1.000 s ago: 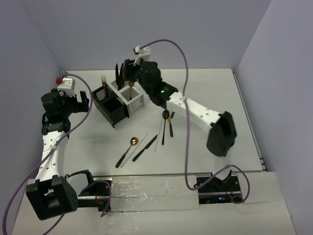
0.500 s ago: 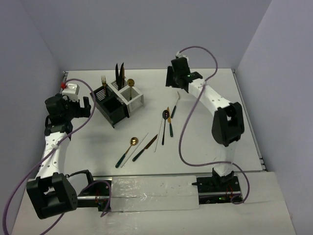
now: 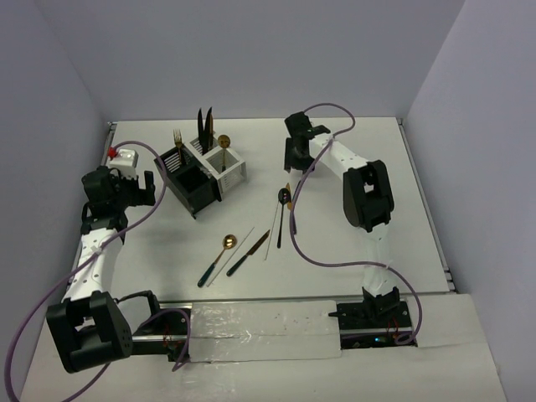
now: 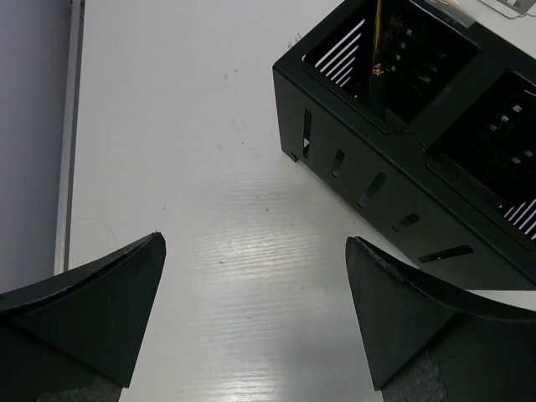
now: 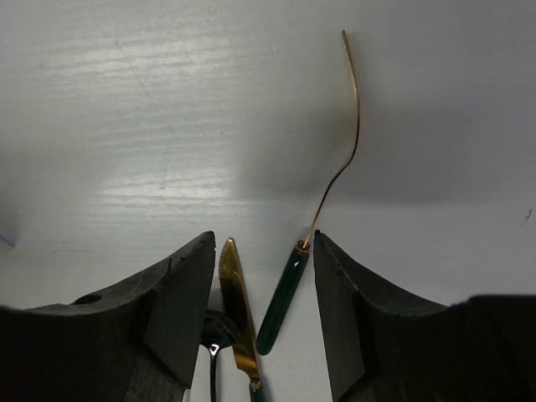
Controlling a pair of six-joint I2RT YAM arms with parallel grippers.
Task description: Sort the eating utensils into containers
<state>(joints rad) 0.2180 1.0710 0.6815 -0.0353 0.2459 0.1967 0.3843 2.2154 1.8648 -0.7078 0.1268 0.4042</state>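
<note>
1. Two sets of fingers show, both released and holding nothing. The left fingers (image 4: 126, 293) are dark, wedge-shaped pads spread wide over the bare white counter (image 4: 209, 167). The right fingers (image 5: 188, 285) are parted as well.
2. Two square, slatted, open-top caddies stand joined side by side. The black caddy (image 4: 368, 167) sits ahead and to the right of the left fingers, apart from them. The white caddy (image 3: 228, 167) lies beyond it.
3. One gold fork (image 4: 377, 50) with a dark green handle stands in the black caddy's far well.
4. One standing gold spoon (image 3: 224, 142) rises from the white caddy. Two black blades (image 3: 205, 126) stand where the caddies meet, and I cannot tell which caddy holds them.
5. Three utensils lie flat between the right fingers:
   - a shiny gold knife (image 5: 234, 301), just beside one finger;
   - a green-handled utensil (image 5: 283, 297) with a thin, bent gold neck, seen edge-on so its head is unreadable;
   - a black spoon (image 5: 213, 328), partly under the knife.
6. Four more lie well apart from both sets of fingers, nearer the arm bases:
   - one loose gold spoon (image 3: 216, 262);
   - one dark knife (image 3: 249, 253);
   - two thin pale chopsticks (image 3: 237, 249) (image 3: 271, 234).
</note>
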